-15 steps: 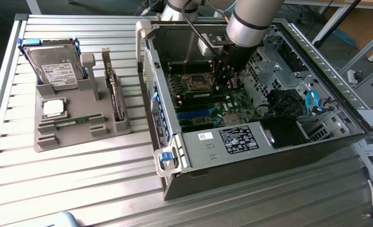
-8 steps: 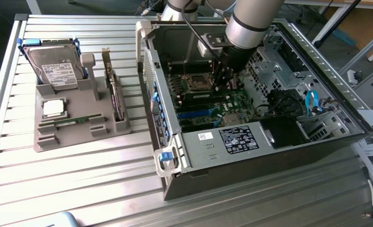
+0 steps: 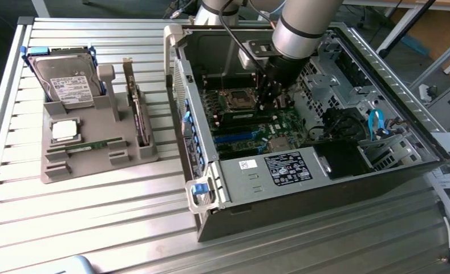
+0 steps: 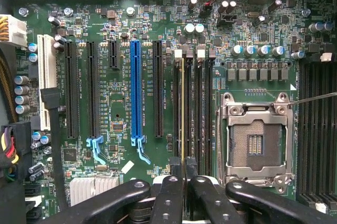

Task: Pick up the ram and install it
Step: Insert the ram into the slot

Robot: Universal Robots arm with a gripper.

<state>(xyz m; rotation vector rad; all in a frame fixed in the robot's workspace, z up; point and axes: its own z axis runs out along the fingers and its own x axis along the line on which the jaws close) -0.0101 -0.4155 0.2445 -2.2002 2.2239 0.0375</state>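
The arm (image 3: 301,28) reaches down into the open case (image 3: 301,194), and the gripper (image 4: 182,168) hangs low over the motherboard (image 4: 116,81). Its fingers (image 4: 171,192) are drawn narrow, pinching the ram (image 4: 182,108), which shows edge-on as a thin pale line between them. The ram runs along one of the black slots (image 4: 196,108) just beside the open socket (image 4: 256,142); whether it is seated cannot be told. In the exterior view a second stick (image 3: 84,147) stands on edge in the grey tray (image 3: 95,168) on the table (image 3: 72,217), well apart from the case
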